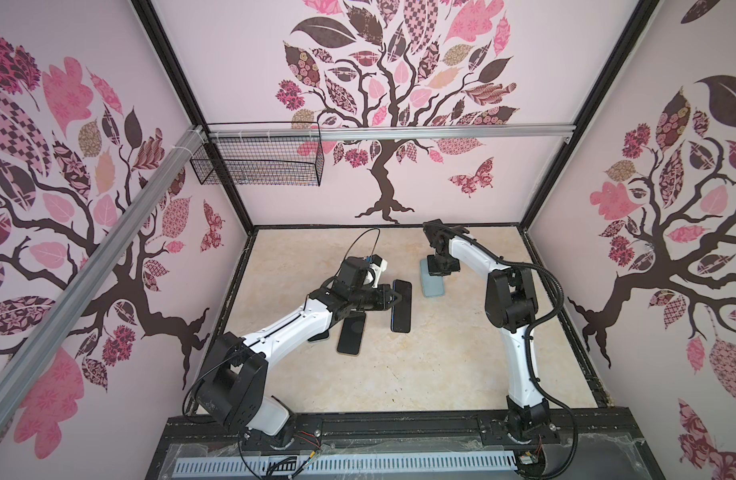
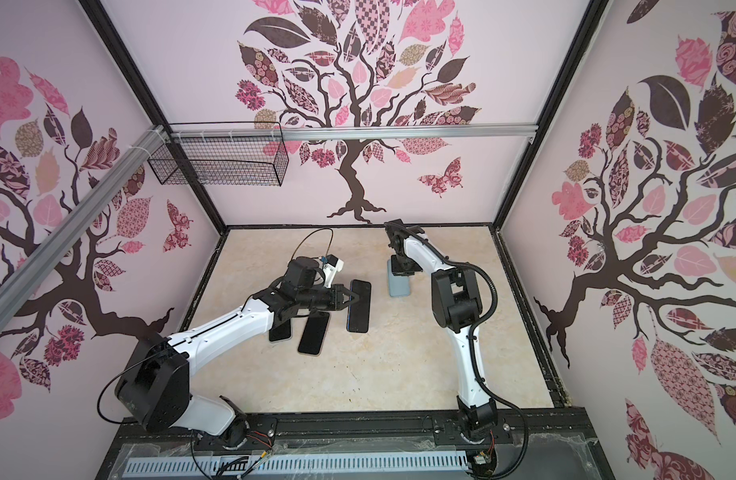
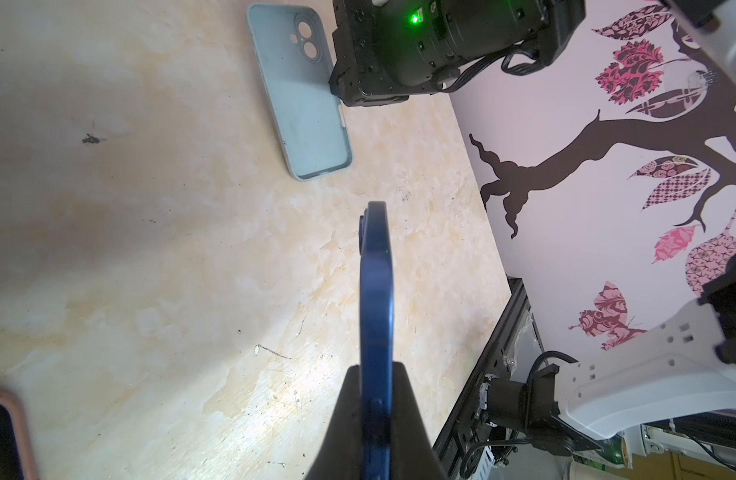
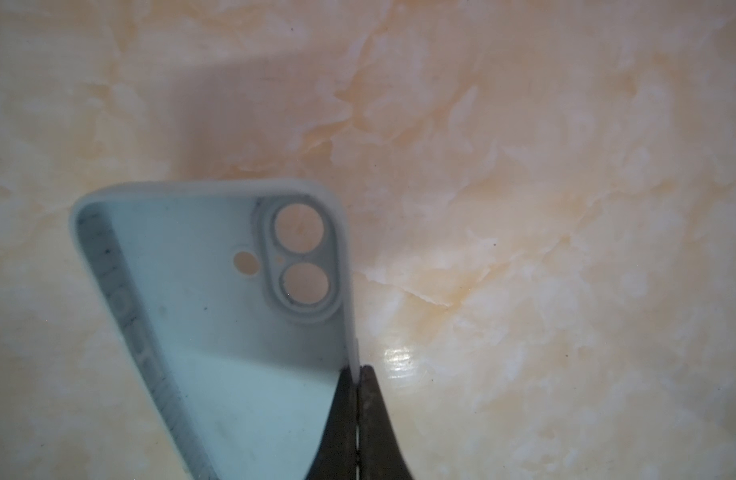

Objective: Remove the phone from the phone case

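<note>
Blue phone (image 1: 401, 316), mid-frame in both top views: clamped edge-on by left gripper (image 3: 374, 376). Empty pale-blue phone case (image 1: 433, 286), just right: wall pinched by right gripper (image 4: 356, 374).

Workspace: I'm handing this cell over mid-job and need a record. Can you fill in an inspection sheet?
Surface: marbled tabletop, small dark specks.
Job's things: blue phone out of its case, gripped by a long edge; pale blue case empty, open side up.
Clutter: two more dark phones below the left arm, one partly hidden.
Grippers: left gripper shut on the blue phone; right gripper shut on the case's side wall.
Cables: black loop above the left gripper; corrugated hose along the right arm; loose wires at the front rail.
Surroundings: tree-decal walls; wire basket on the back rail.
</note>
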